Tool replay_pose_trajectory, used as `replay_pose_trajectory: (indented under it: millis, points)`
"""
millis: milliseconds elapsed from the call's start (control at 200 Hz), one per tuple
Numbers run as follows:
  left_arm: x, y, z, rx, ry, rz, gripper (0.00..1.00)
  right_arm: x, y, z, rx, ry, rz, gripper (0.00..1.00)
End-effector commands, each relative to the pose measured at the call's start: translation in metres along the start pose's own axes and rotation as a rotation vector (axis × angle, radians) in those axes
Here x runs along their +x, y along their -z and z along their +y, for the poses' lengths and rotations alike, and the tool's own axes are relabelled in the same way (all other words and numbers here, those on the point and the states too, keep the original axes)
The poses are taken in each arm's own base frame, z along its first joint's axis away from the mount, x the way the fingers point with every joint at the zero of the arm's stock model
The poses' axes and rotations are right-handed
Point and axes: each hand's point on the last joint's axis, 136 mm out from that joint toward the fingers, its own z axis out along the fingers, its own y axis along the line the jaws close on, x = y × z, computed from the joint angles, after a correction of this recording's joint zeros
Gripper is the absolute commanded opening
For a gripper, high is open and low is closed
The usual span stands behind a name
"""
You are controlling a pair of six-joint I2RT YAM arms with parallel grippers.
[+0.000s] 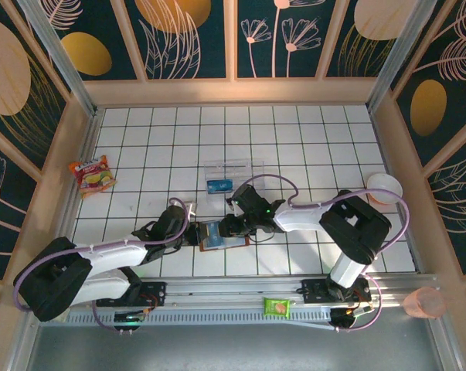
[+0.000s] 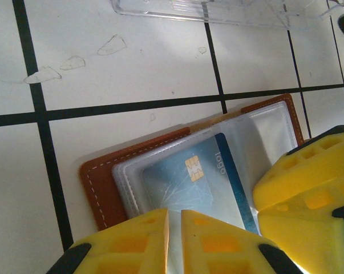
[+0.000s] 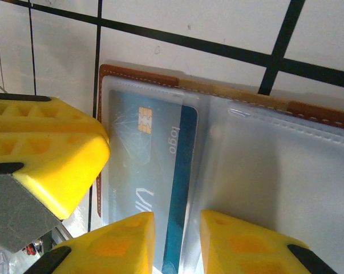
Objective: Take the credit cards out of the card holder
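The card holder (image 1: pixel 217 236) lies open on the tabletop (image 1: pixel 333 147), near the middle of its near edge, with my two grippers on it from either side. From above they cover both of its ends.

My left gripper (image 2: pixel 174 220) has its fingers drawn almost together, with only a thin slit between them, and they hide the holder's near edge. My right gripper (image 3: pixel 177 225) keeps a narrow gap. I cannot tell whether its fingers press on the sleeve.

One credit card (image 3: pixel 143 142) sits in the left pocket under frosted plastic. Its print is readable and its lower end is lost behind my fingers. The other pocket is empty.

A second credit card (image 1: pixel 218 185) lies in the clear box (image 1: pixel 234 165) further back.
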Motion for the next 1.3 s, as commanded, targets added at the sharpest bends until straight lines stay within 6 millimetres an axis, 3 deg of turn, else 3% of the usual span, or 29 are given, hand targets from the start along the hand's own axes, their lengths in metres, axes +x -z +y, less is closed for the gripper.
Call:
replay_pose_trajectory:
  millis: [0, 215, 320, 475, 966, 1296]
  points:
    - [0.008, -0.001, 0.008, -0.015, -0.007, 0.022, 0.14, -0.007, -0.003, 0.009, -0.042, -0.011, 0.002, 0.27]
    - [0.008, -0.002, 0.007, -0.011, -0.005, 0.025, 0.13, -0.006, -0.006, 0.004, -0.045, -0.029, 0.013, 0.25]
    - [0.009, -0.002, 0.007, -0.01, -0.006, 0.028, 0.13, -0.005, -0.008, 0.003, -0.046, -0.032, 0.017, 0.18]
    - [0.008, -0.002, 0.007, -0.009, -0.005, 0.026, 0.13, -0.005, -0.005, 0.0, -0.035, -0.042, 0.001, 0.0]
    - [0.006, -0.003, 0.005, -0.012, -0.018, 0.027, 0.11, -0.003, 0.035, -0.034, 0.173, -0.099, -0.13, 0.0]
    - [0.0, -0.005, 0.0, -0.009, -0.03, 0.02, 0.11, -0.003, 0.046, -0.025, 0.273, 0.045, -0.105, 0.0]
